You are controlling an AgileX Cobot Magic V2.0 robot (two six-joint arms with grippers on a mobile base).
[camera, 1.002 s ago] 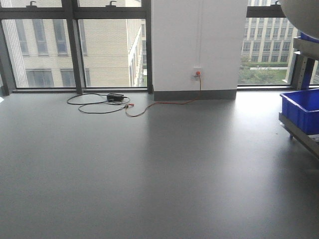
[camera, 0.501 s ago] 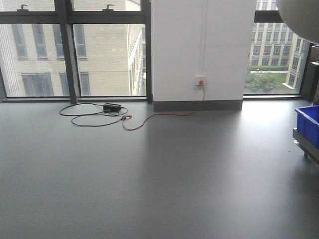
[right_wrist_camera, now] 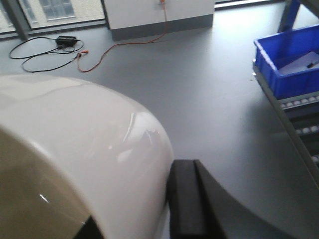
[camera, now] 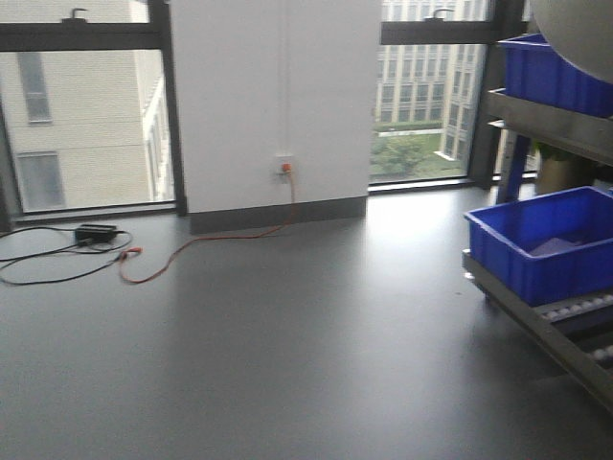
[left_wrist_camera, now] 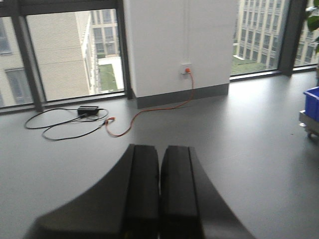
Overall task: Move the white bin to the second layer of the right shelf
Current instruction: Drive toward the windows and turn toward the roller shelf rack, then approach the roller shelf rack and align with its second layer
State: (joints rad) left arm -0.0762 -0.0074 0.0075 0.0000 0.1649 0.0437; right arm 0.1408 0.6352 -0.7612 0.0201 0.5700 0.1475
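Left wrist view: your left gripper (left_wrist_camera: pixel 159 199) has its fingers pressed flat together, gripping nothing. Right wrist view: the white bin (right_wrist_camera: pixel 84 144) fills the left side, and your right gripper (right_wrist_camera: pixel 174 199) is clamped on its wall. At far right, well apart, the right shelf (right_wrist_camera: pixel 299 103) carries a blue crate (right_wrist_camera: pixel 289 64).

I see my left claw (left_wrist_camera: pixel 159 152) as two broad, matte-black fingers with curved outer edges; my right claw (right_wrist_camera: pixel 168 174) shows one alike.
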